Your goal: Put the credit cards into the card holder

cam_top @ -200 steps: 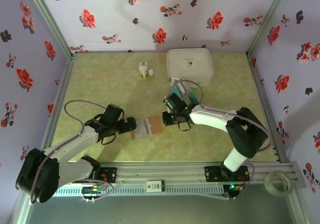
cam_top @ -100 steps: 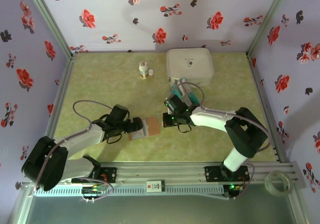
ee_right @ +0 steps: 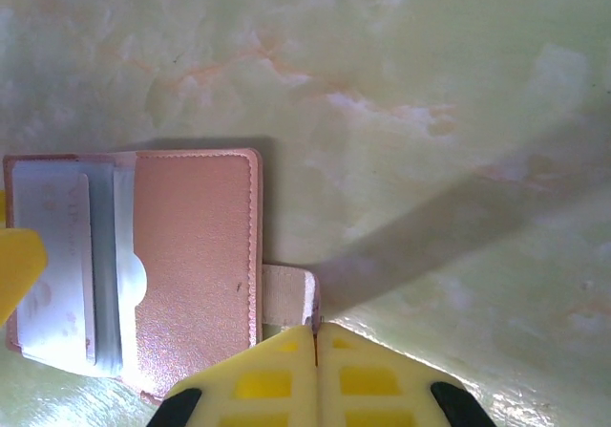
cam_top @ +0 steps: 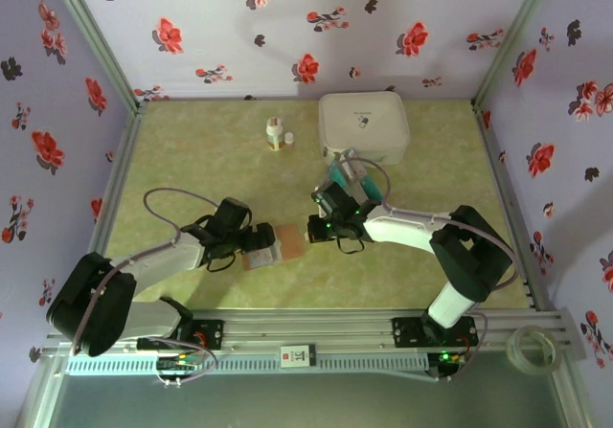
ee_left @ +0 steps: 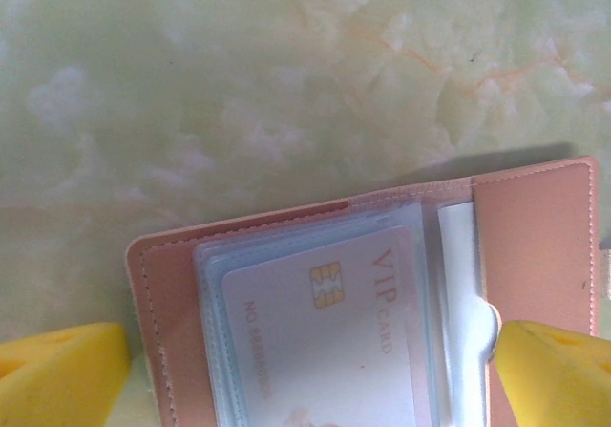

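Yellow-fingered and empty, the left gripper (cam_top: pixel 257 243) is held fully apart, straddling the left leaf of the card holder (cam_top: pixel 285 241). The holder lies open and flat between both arms, long axis left to right. One white card (ee_left: pixel 325 351) is seen sleeved inside. The right gripper (ee_right: pixel 315 336) is closed at the strap tab (ee_right: pixel 286 291); a pinch cannot be confirmed. Loose credit cards (cam_top: pixel 337 171) lie behind it, judged nearer the right arm.

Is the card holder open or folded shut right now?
Open. The tan-pink leather card holder lies spread flat, clear plastic sleeves facing up, a white VIP card inside one.
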